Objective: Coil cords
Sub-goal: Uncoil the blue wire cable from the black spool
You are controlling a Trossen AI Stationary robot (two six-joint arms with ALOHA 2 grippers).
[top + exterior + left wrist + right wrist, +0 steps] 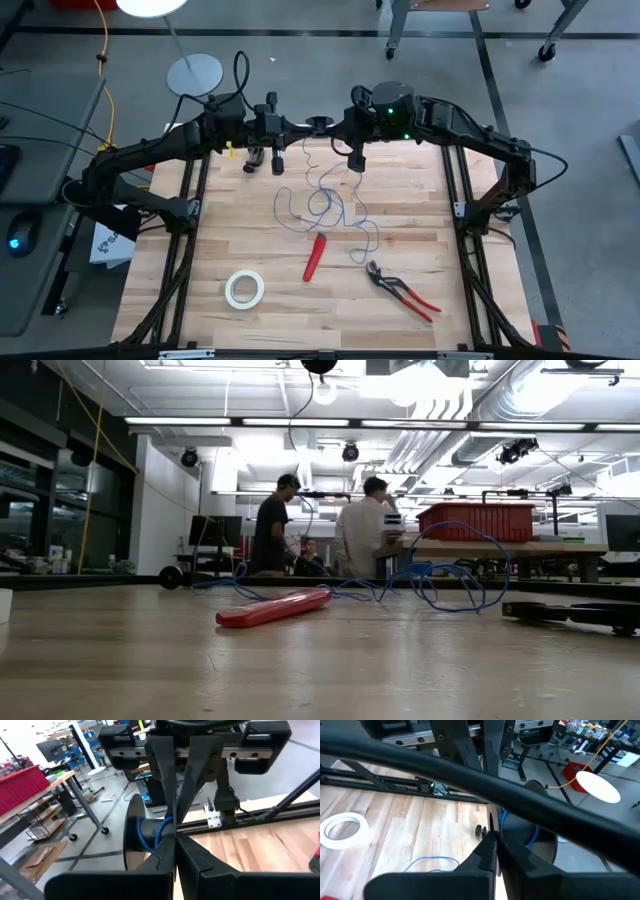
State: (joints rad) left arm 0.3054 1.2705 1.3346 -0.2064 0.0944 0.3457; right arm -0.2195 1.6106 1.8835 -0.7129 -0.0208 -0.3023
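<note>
A small black spool hangs in the air above the table's far edge, between my two grippers. Blue wire is wound on its core. From the spool the thin blue wire drops slack to the table and lies there in loose loops. My left gripper reaches the spool from the table's left and is shut on it. My right gripper reaches it from the right and is also shut on it. The spool's far flange shows as a full disc. My left gripper pinches the rim of the spool's near flange, seen edge-on, between its two fingers. The fingers come about level from the table's left. The spool is lifted clear, its axis lying level from near to far. My right gripper pinches the same near flange at its opposite rim between its two fingers. It comes from the table's right, slanting a little downward. Its fingertips stand close to the left gripper's, and the spool's core lies just beyond them.
On the table's near half lie a red-handled tool, red-handled pliers and a white tape roll. A thin yellow cable hangs beside the table at the far left. People stand in the room behind.
</note>
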